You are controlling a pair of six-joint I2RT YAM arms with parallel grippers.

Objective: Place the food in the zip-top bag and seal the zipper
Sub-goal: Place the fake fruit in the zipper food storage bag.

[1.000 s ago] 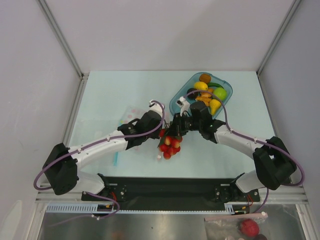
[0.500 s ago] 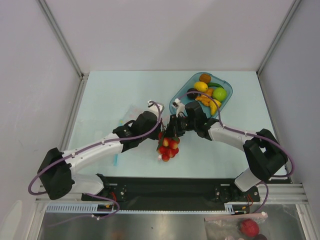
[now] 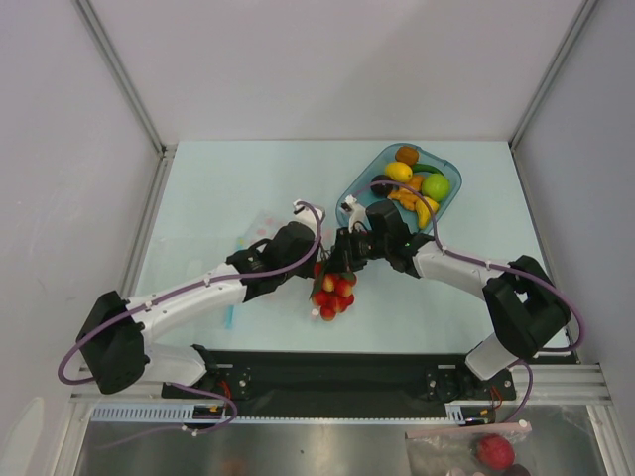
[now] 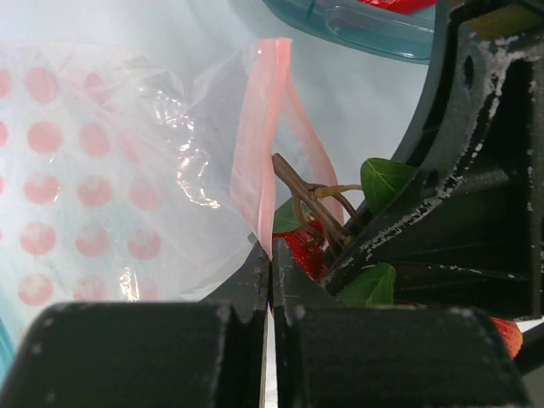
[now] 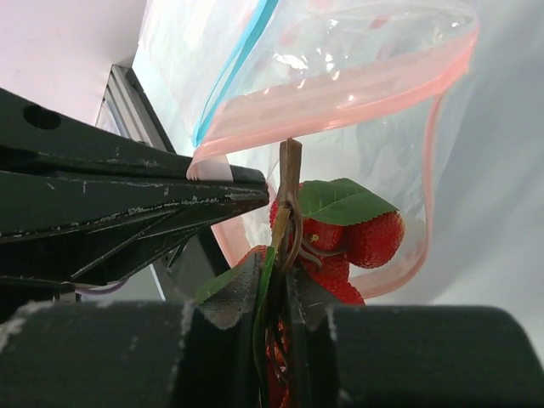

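Note:
My left gripper [image 4: 272, 265] is shut on the pink zipper [image 4: 259, 144] of the clear zip-top bag [image 4: 102, 170] and holds one lip of the mouth up. My right gripper [image 5: 285, 274] is shut on the brown stem of a cluster of red berries [image 5: 350, 236], food with green leaves that hangs in the bag's open mouth. The far zipper lip [image 5: 340, 100] arches above the cluster. From above, the left gripper [image 3: 316, 266] and the right gripper [image 3: 342, 261] meet mid-table over the cluster [image 3: 334, 294]. The bag [image 3: 260, 226] lies to their left.
A teal tray [image 3: 455, 177] at the back right holds more food: a yellow lemon [image 3: 399, 171], a green piece [image 3: 435, 186] and orange pieces. A light-blue stick [image 3: 230, 315] lies near the left arm. Another bag with a red ball [image 3: 493, 451] sits off the table's front.
The right arm has drawn in and shifted a little left with the cluster. The left gripper has edged left too, still holding the zipper. Little moved in the last half second.

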